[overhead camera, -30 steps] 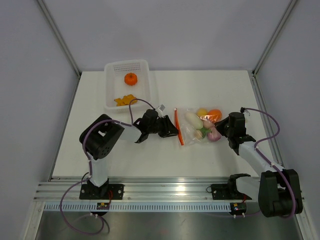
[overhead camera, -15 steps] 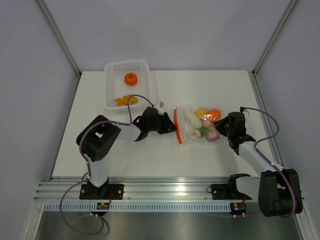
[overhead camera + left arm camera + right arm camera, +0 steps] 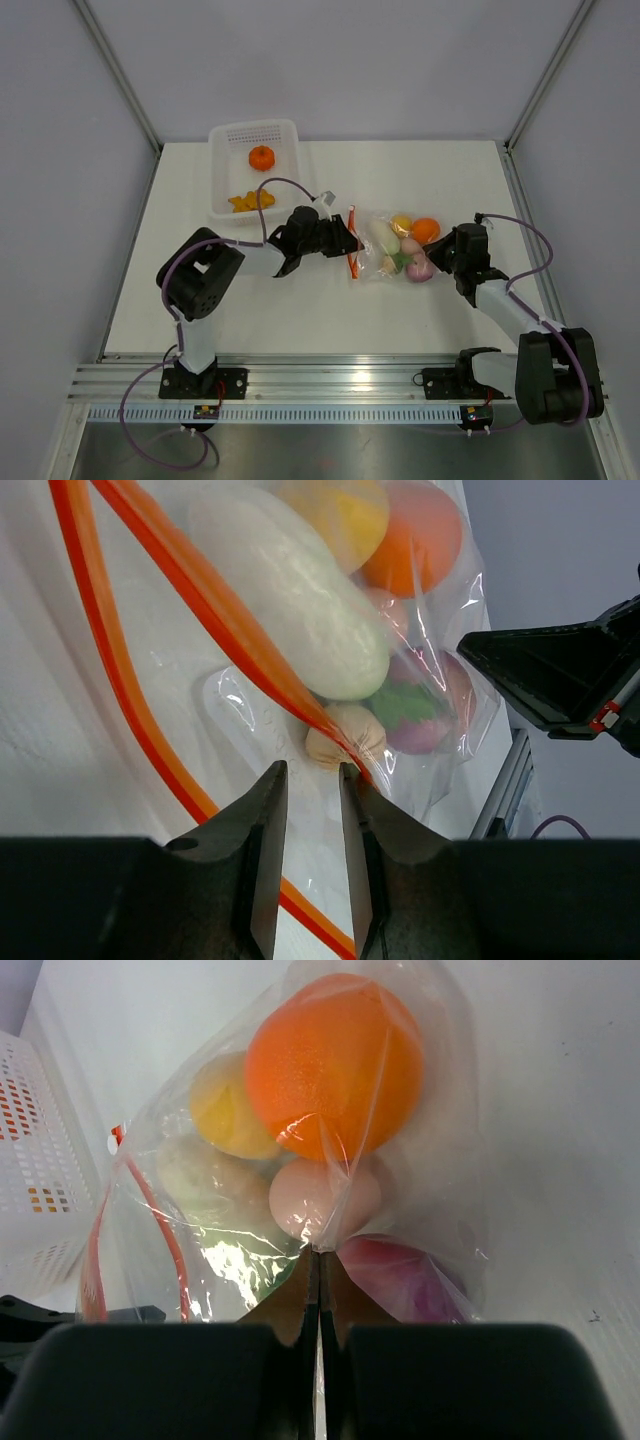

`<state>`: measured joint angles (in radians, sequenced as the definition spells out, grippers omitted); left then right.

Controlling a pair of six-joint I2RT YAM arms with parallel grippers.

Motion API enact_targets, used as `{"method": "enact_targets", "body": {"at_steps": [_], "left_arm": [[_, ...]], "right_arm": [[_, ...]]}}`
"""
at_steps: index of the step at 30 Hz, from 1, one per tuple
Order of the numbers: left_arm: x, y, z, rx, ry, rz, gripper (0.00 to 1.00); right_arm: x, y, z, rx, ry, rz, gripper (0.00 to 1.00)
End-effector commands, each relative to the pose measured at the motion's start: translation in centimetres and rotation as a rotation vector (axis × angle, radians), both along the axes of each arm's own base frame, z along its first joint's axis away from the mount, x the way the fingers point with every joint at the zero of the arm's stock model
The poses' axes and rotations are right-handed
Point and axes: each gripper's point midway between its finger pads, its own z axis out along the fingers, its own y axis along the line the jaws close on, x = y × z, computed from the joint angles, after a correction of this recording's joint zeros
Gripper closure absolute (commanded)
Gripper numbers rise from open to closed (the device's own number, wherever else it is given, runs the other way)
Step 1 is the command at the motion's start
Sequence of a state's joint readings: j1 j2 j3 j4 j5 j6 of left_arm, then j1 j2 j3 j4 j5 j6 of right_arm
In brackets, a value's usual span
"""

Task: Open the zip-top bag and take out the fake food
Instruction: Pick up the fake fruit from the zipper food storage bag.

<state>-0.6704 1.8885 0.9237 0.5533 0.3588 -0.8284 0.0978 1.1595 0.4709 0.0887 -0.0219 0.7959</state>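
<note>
The zip-top bag (image 3: 392,246) lies mid-table, its red-orange zipper strip (image 3: 214,608) parted into two lips. Inside is fake food: a white radish (image 3: 300,605), an orange ball (image 3: 335,1060), a yellow piece (image 3: 224,1110) and a purple onion (image 3: 432,708). My left gripper (image 3: 346,243) is at the bag's mouth. In the left wrist view the left gripper (image 3: 311,770) is open by a narrow gap, with clear bag film and the lower zipper lip lying between its fingers. My right gripper (image 3: 318,1252), at the bag's right end (image 3: 438,257), is shut on a pinch of bag plastic.
A white perforated basket (image 3: 222,176) stands at the back left, holding an orange pumpkin-like piece (image 3: 262,157) and yellow pieces (image 3: 248,200). Grey walls close in the table on three sides.
My left gripper has moved a little farther back, up to the bag's mouth, and its jaws have narrowed slightly. The bag and right gripper have barely moved.
</note>
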Motion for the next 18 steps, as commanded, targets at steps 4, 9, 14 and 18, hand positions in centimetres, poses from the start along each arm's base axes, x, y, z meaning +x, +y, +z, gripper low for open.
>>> {"method": "enact_targets", "body": {"at_steps": [4, 9, 14, 18], "left_arm": [[-0.1, -2.4, -1.2, -0.092, 0.063, -0.072, 0.63], [-0.8, -2.5, -1.2, -0.090, 0.047, -0.082, 0.50], [-1.8, -3.5, -0.7, -0.102, 0.023, -0.122, 0.45], [-3.0, -5.2, -0.7, -0.112, 0.032, -0.175, 0.44]], "right_arm": [[1.0, 0.6, 1.3, 0.004, -0.055, 0.045, 1.00], [1.0, 0.7, 1.4, 0.004, -0.055, 0.052, 1.00], [1.0, 0.8, 1.4, 0.006, -0.055, 0.057, 1.00], [0.9, 0.9, 1.3, 0.012, -0.056, 0.062, 1.00]]}}
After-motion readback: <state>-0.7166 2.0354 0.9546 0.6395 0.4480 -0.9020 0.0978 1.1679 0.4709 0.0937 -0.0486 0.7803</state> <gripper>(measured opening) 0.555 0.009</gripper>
